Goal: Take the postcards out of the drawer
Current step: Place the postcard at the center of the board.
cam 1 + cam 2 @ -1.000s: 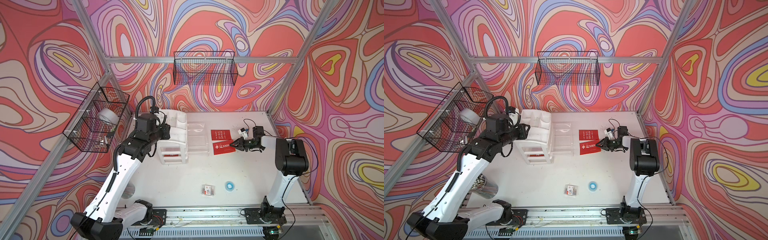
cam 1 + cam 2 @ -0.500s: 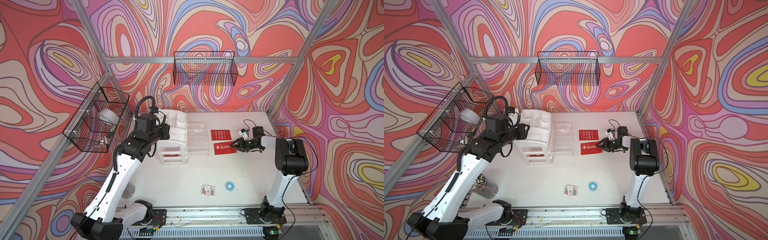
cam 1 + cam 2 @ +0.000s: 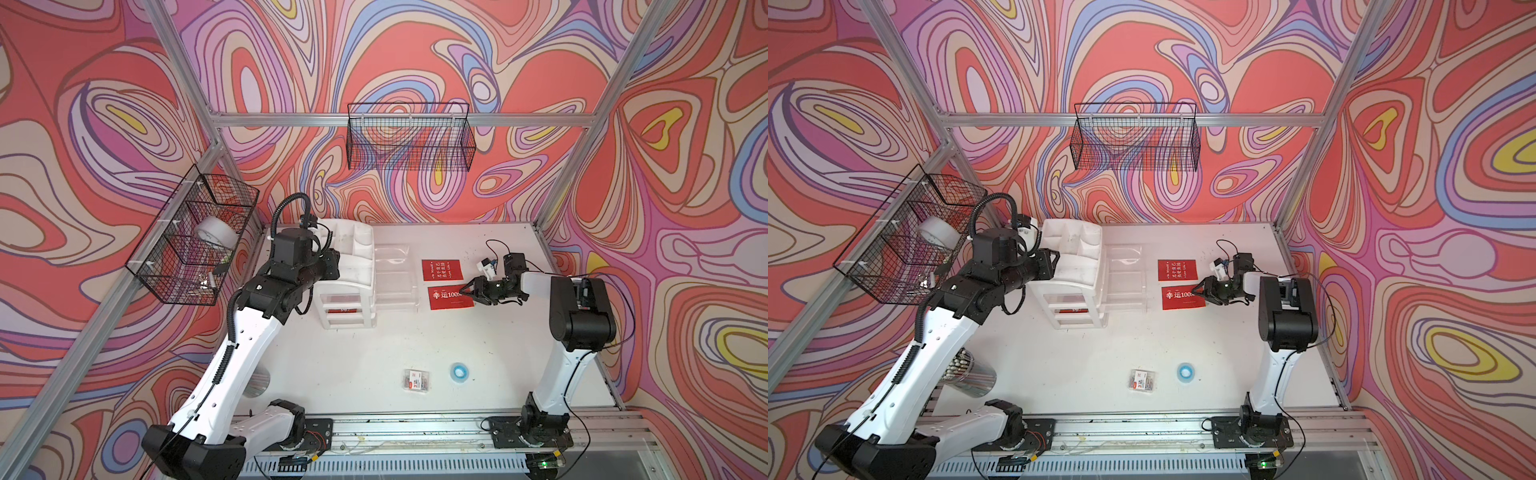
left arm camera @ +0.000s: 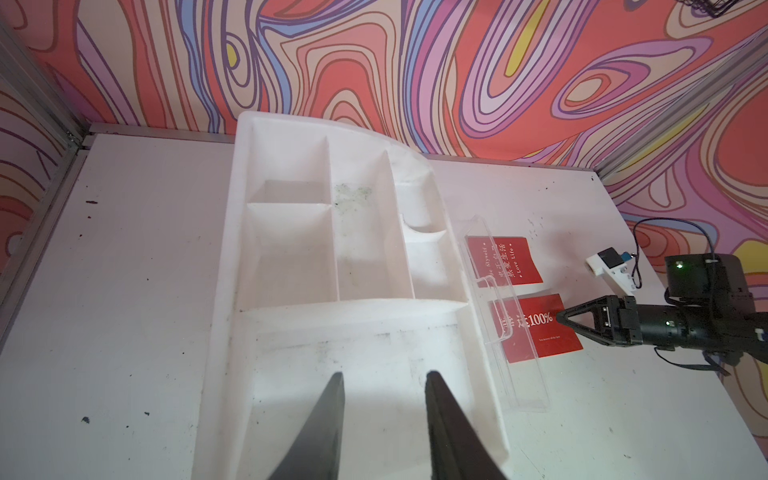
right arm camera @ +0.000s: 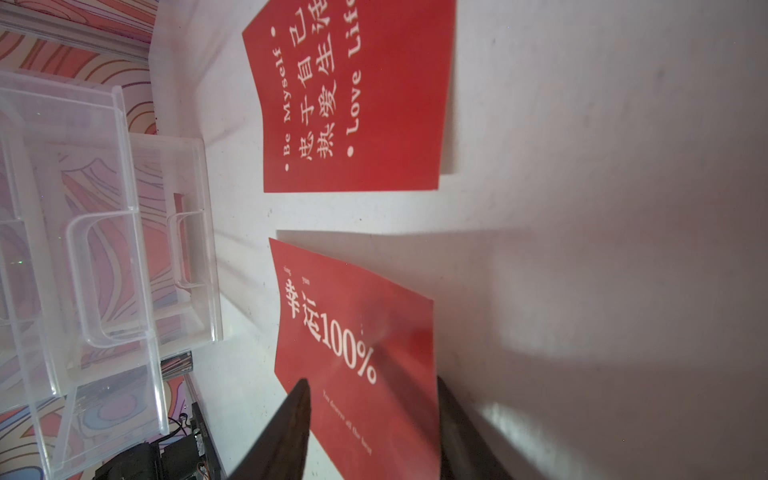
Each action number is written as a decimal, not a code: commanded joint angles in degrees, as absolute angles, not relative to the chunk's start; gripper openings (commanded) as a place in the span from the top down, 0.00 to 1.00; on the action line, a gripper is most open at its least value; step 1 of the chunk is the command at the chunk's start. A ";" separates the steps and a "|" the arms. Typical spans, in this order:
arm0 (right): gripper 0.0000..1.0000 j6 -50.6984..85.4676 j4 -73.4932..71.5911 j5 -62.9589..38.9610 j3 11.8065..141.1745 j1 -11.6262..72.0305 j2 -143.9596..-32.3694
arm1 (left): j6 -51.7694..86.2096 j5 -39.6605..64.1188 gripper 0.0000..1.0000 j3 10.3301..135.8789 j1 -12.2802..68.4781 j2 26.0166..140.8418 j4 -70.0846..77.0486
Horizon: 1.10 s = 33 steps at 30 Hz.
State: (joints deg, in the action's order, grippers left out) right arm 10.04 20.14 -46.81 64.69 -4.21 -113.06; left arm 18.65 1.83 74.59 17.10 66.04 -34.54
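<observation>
While flat, postcards [image 3: 444, 301] lengthwise toward drawer [image 3: 392, 270].

The drawer unit [image 3: 348, 286] stands at the back left of the surface [image 3: 353, 357], with two drawers [image 3: 395, 276] pulled out to its right. Just right of them, apart, lie the 100% card [image 3: 446, 298], nearer, and the other card [image 3: 441, 269] behind it. A third card [image 3: 343, 310] lies low inside the unit. The right end effector [image 3: 465, 289] is at the 100% card's right edge. Near the front, a packet [image 3: 415, 380] lies left of a roll [image 3: 458, 371].
</observation>
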 commanded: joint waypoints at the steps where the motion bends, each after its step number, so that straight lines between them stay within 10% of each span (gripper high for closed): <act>1: 0.53 10.10 19.93 -45.92 65.26 -3.16 -112.41 | 18.41 1.37 0.65 74.18 16.43 65.61 -36.21; 33: 0.45 11.32 24.49 -24.11 67.01 4.06 -105.79 | 18.19 0.58 0.64 73.76 16.14 65.10 -37.13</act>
State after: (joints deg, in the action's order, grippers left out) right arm 11.64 22.74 -29.19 65.28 3.01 -108.12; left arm 18.63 1.41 74.13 16.75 66.02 -34.98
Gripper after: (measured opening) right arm 0.553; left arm 0.357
